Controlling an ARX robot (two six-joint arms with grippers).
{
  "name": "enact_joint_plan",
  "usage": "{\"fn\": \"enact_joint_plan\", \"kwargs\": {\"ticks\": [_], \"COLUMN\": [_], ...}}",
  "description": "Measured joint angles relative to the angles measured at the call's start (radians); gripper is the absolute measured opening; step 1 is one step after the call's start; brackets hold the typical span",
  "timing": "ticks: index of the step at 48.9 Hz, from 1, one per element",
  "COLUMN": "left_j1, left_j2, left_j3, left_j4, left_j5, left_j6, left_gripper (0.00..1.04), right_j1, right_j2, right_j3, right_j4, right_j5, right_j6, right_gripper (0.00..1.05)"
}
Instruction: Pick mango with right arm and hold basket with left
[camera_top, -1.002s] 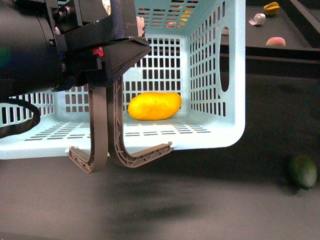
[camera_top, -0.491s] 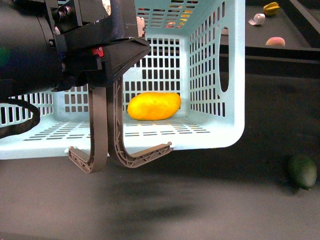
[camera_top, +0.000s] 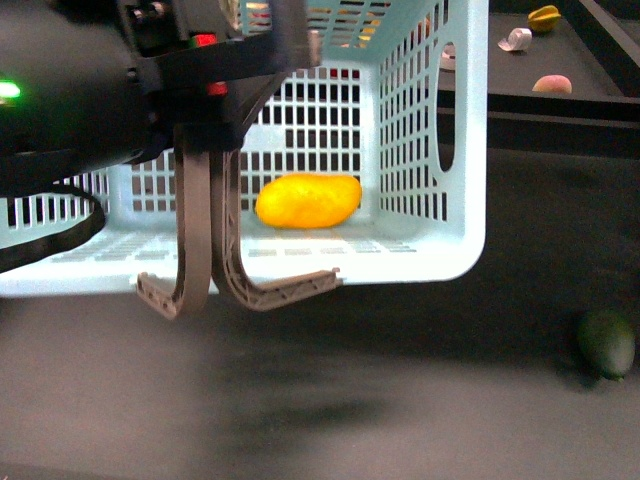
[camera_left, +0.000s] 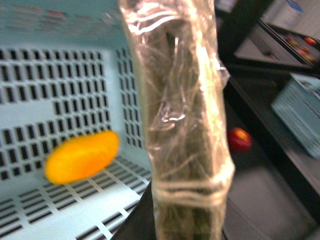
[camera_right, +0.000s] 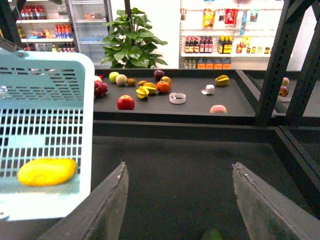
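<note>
- Pale turquoise plastic is all that keeps the mango (camera_top: 307, 200) in. It lies inside the basket (camera_top: 430, 250) on a slotted surface, close to the far wall.
- The basket seems to hang clear of the dark table (camera_top: 400, 410), with its open mouth turned toward the robot. If it tips further or swings, the smooth round fruit could roll to the near rim and drop out.
- The whole load hangs from the two grey-brown handles (camera_top: 190, 240), which run up into the left gripper (camera_top: 205, 125). Its jaws look clenched on both handles together. A weak hold or a jerk could let one handle slip, and the basket would lurch.
- The left arm stands high and close to the front camera, over the basket's left half, with the gripper pointing down. Its wrist view is blurred and mostly filled by a finger (camera_left: 185, 125) wrapped in clear film, so the contact cannot be checked there.
- The right gripper (camera_right: 179, 167) sits low over the table, to the right of the basket and apart from it. Its jaws are spread wide and hold nothing.
- A dark green fruit (camera_top: 605, 343) lies on the table on that side. A careless sweep of the right arm could knock it, or strike the basket's wall and set the load swinging.
</note>
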Motion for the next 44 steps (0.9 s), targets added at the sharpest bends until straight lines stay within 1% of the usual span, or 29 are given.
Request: {"fn": "enact_joint_plan", "kwargs": {"ticks": [1,3,4,5,6,8,9,11,12,15,19,23,25,30,36,44], "left_j1": [-0.003,-0.008,-0.008,-0.005,-0.002,0.009,0.013,0.027,0.031,0.058,0.113,0.173,0.191,0.219,0.253,0.308], "left_j2": [0.008,0.035,0.042,0.059,0.064,0.083,0.089,0.11,0.115,0.149,0.209,0.275,0.297,0.336,0.385,0.465], "left_j3": [0.005,0.037,0.047,0.08,0.09,0.13,0.14,0.179,0.188,0.254,0.36,0.462,0.495,0.552,0.632,0.701], "left_j4": [0.002,-0.009,-0.015,-0.033,-0.044,-0.075,-0.084,-0.118,-0.126,-0.193,-0.305,-0.415,-0.449,-0.487,-0.518,-0.542], "left_j5": [-0.012,-0.119,-0.138,-0.184,-0.206,-0.251,-0.26,-0.284,-0.296,-0.344,-0.393,-0.415,-0.414,-0.418,-0.45,-0.458], "left_j6": [0.009,0.029,0.029,0.023,0.014,-0.015,-0.031,-0.067,-0.078,-0.179,-0.361,-0.572,-0.649,-0.808,-0.989,-1.099], "left_gripper": [0.09,0.09,0.09,0.09,0.09,0.09,0.09,0.08,0.08,0.08,0.08,0.08,0.08,0.08,0.08,0.08], "right_j1": [0.0,0.0,0.0,0.0,0.0,0.0,0.0,0.0,0.0,0.0,0.0,0.0,0.0,0.0,0.0,0.0], "right_j2": [0.0,-0.001,-0.001,-0.001,-0.001,-0.001,-0.001,-0.001,-0.001,-0.001,-0.001,-0.001,-0.001,-0.001,-0.001,-0.001], "right_j3": [0.0,0.0,0.0,0.0,0.0,0.0,0.0,0.0,0.0,0.0,0.0,0.0,0.0,0.0,0.0,0.0], "right_j4": [0.0,0.0,0.0,0.0,0.0,0.0,0.0,0.0,0.0,0.0,0.0,0.0,0.0,0.0,0.0,0.0], "right_j5": [0.0,-0.003,-0.002,-0.001,-0.002,-0.001,-0.001,-0.001,0.0,-0.001,-0.001,-0.001,-0.001,-0.001,-0.001,-0.001], "right_j6": [0.0,0.0,0.0,0.0,0.0,0.0,0.0,0.0,0.001,0.001,0.0,0.0,0.0,0.0,0.0,0.0], "right_gripper": [0.66,0.73,0.75,0.8,0.82,0.89,0.91,0.98,0.98,0.96,0.97,0.97,0.97,0.97,0.97,0.97]}}
